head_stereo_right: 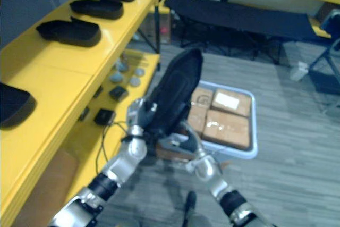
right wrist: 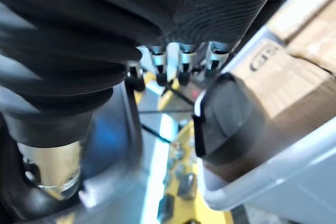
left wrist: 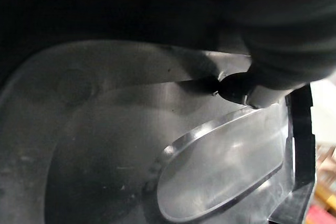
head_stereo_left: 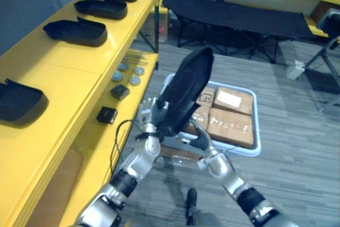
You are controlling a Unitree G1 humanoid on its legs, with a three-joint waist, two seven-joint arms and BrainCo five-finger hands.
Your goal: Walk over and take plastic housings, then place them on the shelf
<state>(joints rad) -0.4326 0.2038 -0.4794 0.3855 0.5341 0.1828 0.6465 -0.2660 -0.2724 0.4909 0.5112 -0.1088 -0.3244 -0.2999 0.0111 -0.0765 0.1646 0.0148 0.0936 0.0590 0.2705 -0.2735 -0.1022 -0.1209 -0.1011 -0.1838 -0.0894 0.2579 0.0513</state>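
Housing (head_stereo_left: 188,91) carried; shelf (head_stereo_left: 64,73) lies at 9 o'clock.
Lower end is pinched by left hand (head_stereo_left: 150,114) fingers; right hand (head_stereo_left: 202,136) is open. Long axis 1–7 o'clock, left hand nearer shelf.

Even overhead lighting, moderately bright. Soft glare on the yellow shelf (head_stereo_left: 69,73), upper left of frame. Left wrist view is dim, with sheen across the plastic housing (left wrist: 157,129).
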